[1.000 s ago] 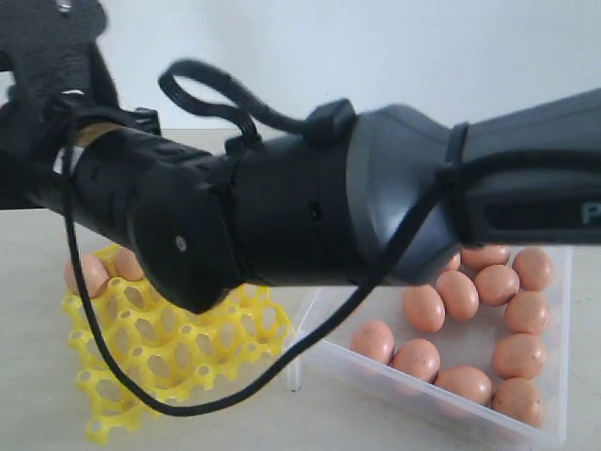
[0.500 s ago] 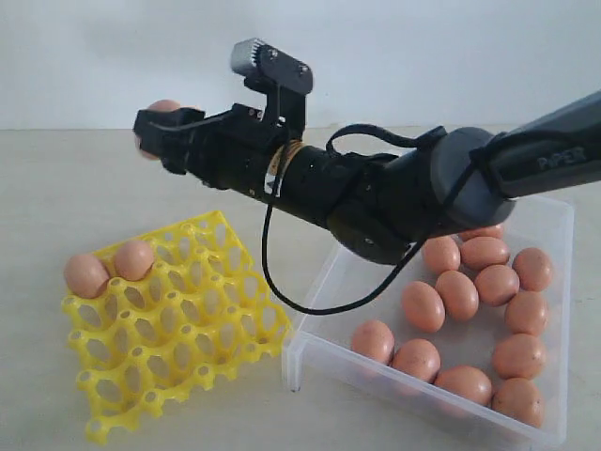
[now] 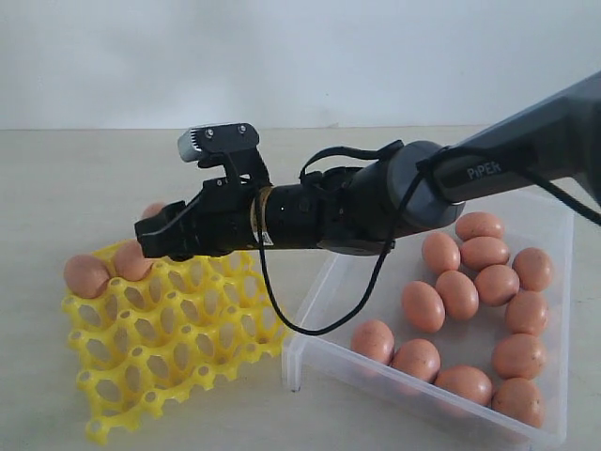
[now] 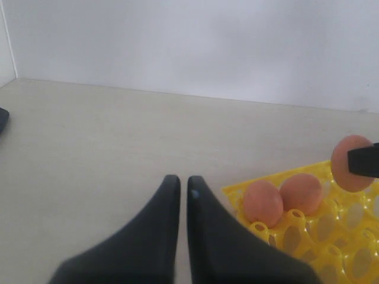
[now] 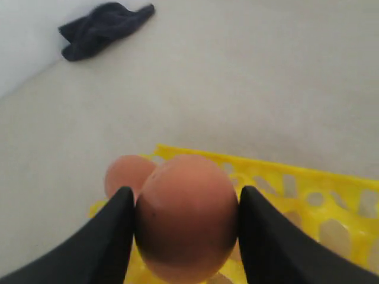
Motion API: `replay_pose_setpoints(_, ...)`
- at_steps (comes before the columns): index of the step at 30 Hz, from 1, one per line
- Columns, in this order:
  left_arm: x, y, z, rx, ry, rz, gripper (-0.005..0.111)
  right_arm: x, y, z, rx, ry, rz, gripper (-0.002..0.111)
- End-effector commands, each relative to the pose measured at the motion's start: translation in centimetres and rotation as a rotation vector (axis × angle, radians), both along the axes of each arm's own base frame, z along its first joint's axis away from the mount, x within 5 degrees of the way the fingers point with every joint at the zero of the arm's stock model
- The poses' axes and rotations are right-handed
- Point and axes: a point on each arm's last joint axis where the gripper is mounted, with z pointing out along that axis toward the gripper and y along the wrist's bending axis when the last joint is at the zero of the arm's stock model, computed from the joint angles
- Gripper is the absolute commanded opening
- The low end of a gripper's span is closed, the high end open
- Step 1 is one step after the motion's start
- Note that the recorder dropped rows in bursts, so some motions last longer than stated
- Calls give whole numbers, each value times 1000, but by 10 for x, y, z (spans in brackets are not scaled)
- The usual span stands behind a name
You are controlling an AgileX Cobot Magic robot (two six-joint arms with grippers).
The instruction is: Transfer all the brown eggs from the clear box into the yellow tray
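The right end effector grips 1 brown egg over the yellow tray (2 eggs seated); left end effector closed.

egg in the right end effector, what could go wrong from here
1. The held egg hangs close by a seated egg; lowering it there could knock the two shells together.
2. The right end effector pinches only its sides above the yellow tray; released off a cup's centre, it might hit a peg and crack or roll off.
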Motion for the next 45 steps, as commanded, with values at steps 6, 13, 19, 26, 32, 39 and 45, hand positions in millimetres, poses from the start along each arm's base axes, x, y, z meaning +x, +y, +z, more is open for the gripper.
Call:
replay_pose_setpoints(6,0,0,0,2,-7,3,4,7,-4,-2,-77,-125,-23,0)
replay_pose_setpoints(13,0,0,0,2,-7,3,4,18,-3,-22,-61,-103,-98,0)
replay_pose_setpoints(19,0,0,0,2,-7,3,4,22,-1,-19,-55,-117,-99,0)
replay_pose_setpoints(26,0,0,0,2,-7,3,4,22,-1,-32,-73,-103,-91,0)
replay_pose_setpoints(32,0,0,0,2,-7,3,4,21,-1,-38,-75,-94,-90,0)
replay_pose_setpoints(39,0,0,0,2,-7,3,4,21,-1,-38,-85,-92,-89,31)
replay_pose_setpoints(45,0,0,0,2,-7,3,4,21,-1,-39,-90,-92,-90,42)
